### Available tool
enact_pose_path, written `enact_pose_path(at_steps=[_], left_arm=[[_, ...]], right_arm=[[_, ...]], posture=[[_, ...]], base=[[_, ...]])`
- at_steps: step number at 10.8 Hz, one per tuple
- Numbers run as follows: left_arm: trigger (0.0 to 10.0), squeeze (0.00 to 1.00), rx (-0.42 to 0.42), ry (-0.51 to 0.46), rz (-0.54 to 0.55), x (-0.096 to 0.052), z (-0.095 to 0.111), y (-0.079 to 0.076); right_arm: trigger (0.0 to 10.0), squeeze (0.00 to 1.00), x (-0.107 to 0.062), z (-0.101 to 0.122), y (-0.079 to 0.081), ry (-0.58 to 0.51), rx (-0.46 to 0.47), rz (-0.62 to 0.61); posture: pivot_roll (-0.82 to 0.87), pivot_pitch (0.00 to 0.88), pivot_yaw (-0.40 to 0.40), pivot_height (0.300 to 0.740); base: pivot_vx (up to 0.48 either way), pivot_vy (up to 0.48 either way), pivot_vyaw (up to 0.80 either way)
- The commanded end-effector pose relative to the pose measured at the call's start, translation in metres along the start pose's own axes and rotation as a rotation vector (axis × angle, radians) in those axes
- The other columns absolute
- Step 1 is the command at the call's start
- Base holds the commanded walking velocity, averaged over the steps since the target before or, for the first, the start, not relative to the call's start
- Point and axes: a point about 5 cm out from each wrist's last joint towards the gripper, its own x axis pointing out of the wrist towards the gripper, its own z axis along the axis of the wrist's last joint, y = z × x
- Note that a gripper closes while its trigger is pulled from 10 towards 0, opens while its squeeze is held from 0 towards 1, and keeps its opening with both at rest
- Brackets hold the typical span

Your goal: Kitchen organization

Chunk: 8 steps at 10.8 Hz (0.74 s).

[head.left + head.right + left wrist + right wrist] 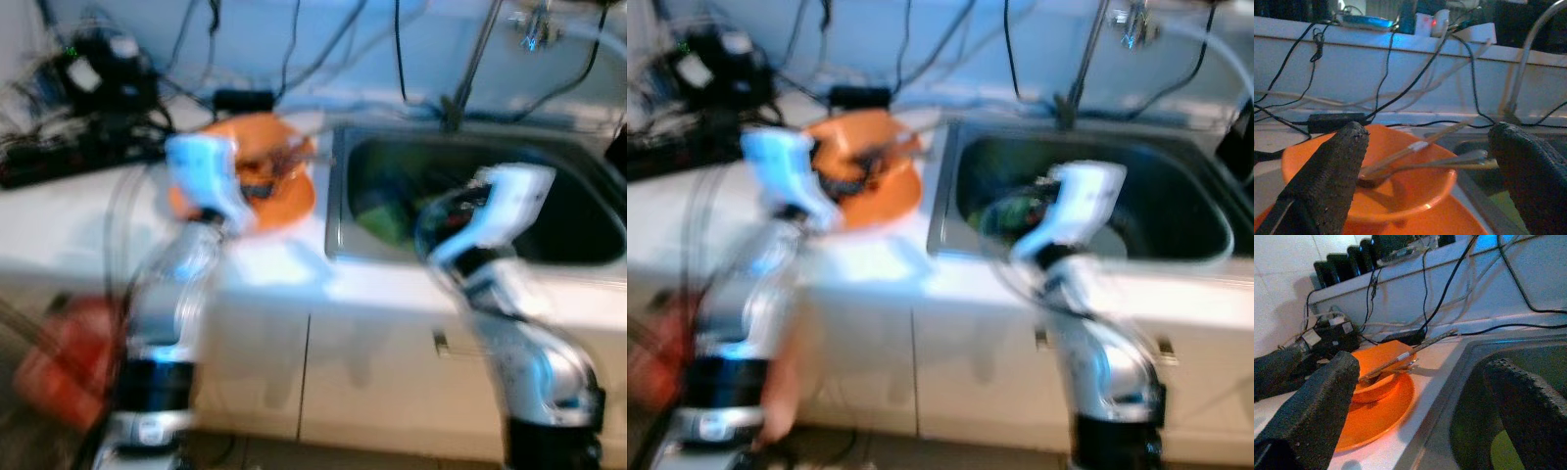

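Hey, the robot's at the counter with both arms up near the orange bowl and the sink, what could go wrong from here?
1. The utensils lean loosely over the orange bowl rim toward the sink; a nudge from the open left end effector could tip them out.
2. The bowl sits on an orange plate by the sink edge and may slide.
3. Loose cables hang behind the bowl and could snag an arm.
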Motion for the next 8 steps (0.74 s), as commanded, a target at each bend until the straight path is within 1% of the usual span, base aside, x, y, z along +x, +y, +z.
enact_pose_path(at_steps=[1,4,8], left_arm=[[10.0,0.00,-0.009,-0.026,-0.036,0.0030,0.0045,-0.0129],[10.0,0.00,0.005,-0.030,-0.038,0.0000,0.0045,-0.0154],[10.0,0.00,0.025,-0.021,-0.024,0.0034,0.0051,-0.0134]], right_arm=[[10.0,0.00,-0.0022,0.0053,-0.0088,-0.017,-0.014,-0.030],[10.0,0.00,-0.0020,0.0042,-0.0080,-0.018,-0.012,-0.028],[10.0,0.00,-0.0008,0.0033,-0.0056,-0.013,-0.004,-0.016]], posture=[[0.00,0.000,-0.012,0.740],[0.00,0.000,-0.012,0.740],[0.00,0.000,-0.008,0.740]], base=[[0.000,0.000,0.00],[0.000,0.000,0.00],[0.000,0.000,0.00]])
